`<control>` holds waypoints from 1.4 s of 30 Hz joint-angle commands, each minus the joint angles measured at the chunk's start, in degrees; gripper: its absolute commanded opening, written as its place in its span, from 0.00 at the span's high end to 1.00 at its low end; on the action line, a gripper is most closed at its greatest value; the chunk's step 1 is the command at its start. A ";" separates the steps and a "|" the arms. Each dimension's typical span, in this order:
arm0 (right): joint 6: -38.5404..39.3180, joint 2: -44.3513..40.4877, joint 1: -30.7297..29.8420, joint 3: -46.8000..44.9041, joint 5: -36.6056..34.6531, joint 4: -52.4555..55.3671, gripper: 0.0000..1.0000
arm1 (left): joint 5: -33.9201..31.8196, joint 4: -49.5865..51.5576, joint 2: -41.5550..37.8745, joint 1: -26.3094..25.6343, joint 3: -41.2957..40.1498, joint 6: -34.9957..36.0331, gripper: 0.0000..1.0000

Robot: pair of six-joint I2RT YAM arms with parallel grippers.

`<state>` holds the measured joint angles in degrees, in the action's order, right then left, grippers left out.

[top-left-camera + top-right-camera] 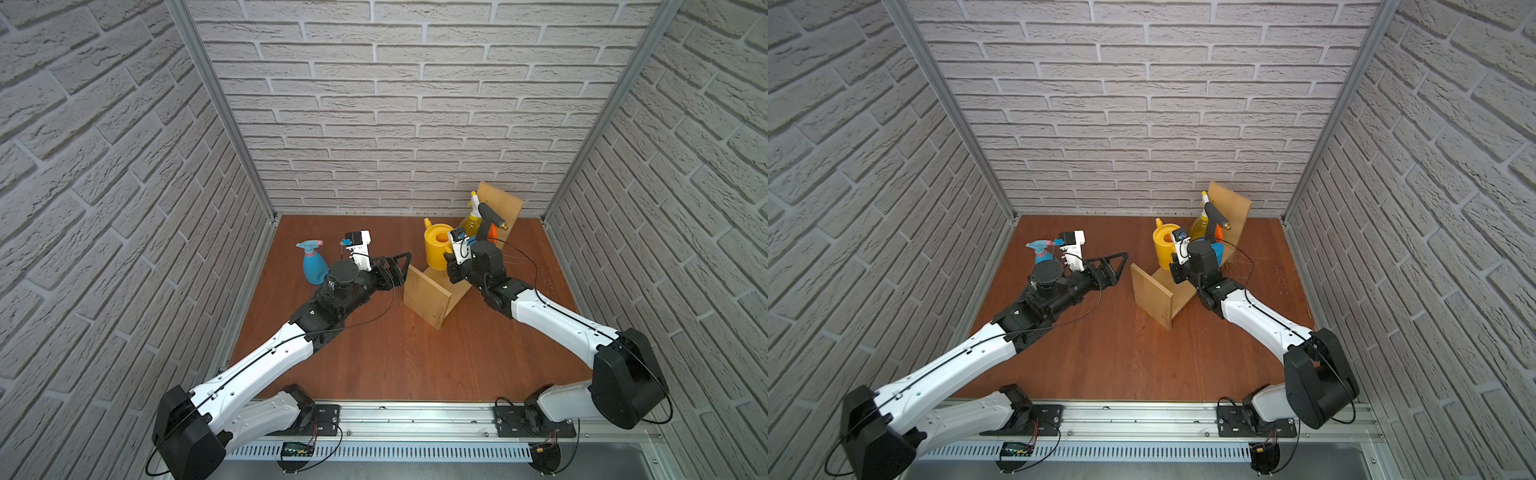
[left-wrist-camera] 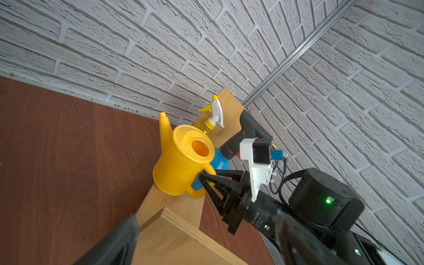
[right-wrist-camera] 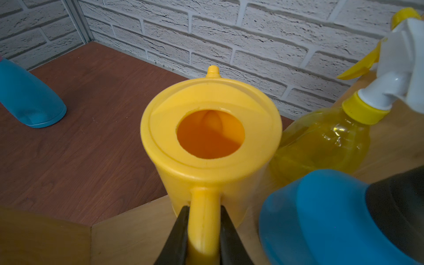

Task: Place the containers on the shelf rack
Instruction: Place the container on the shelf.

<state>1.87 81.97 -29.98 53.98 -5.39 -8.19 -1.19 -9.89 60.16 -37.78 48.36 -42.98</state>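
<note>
Robot test cell in a lab, dressed as a mock room. Walled on three sides with printed white-brick panels [image 1: 415, 104], joined at the corners by aluminium profiles [image 1: 220, 104]. Floored with a reddish wood-grain worktop [image 1: 395, 365]. Fronted by a metal rail [image 1: 415, 417] bearing bolted arm mounts [image 1: 328, 417], exposed wiring [image 1: 316, 432] and a slotted cable duct [image 1: 374, 452].

both top views high, looking down at table [image 1: 374, 353], wrist views low, sharing watering can [image 2: 179, 169]

White brick-pattern walls [image 1: 415, 104] enclose the reddish-brown wooden table [image 1: 395, 353] on three sides; aluminium posts [image 1: 217, 95] rise from its far corners.
</note>
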 commanded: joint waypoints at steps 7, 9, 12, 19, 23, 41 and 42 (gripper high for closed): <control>-1.49 1.94 0.79 1.95 -3.91 -4.95 0.96 | -0.64 -1.66 -0.52 0.47 -0.84 1.06 0.02; -1.61 2.13 0.89 1.72 -4.49 -4.80 0.95 | -0.65 -1.69 -0.45 0.49 -0.85 1.19 0.02; -1.85 2.27 1.05 1.04 -5.49 -4.73 0.94 | -0.57 -1.71 -0.27 0.52 -0.90 1.22 0.02; -2.72 2.10 1.41 -0.10 -4.43 -3.93 0.91 | -0.39 -1.71 -0.04 0.52 -0.97 1.21 0.02; -3.22 1.72 1.38 -0.80 -4.43 -3.69 0.88 | -0.47 -1.63 -0.15 0.63 -1.13 1.15 0.02; -5.00 -0.02 1.32 -2.83 -3.90 -2.39 0.54 | -0.73 -1.67 -1.21 0.65 -2.13 0.53 0.02; -5.07 -0.24 1.32 -3.02 -3.84 -2.37 0.54 | -0.74 -1.68 -1.28 0.61 -2.18 0.53 0.02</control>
<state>-2.22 83.88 -28.91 52.03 -9.34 -8.95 -1.32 -9.85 60.18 -37.45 47.09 -42.94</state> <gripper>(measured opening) 0.459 0.982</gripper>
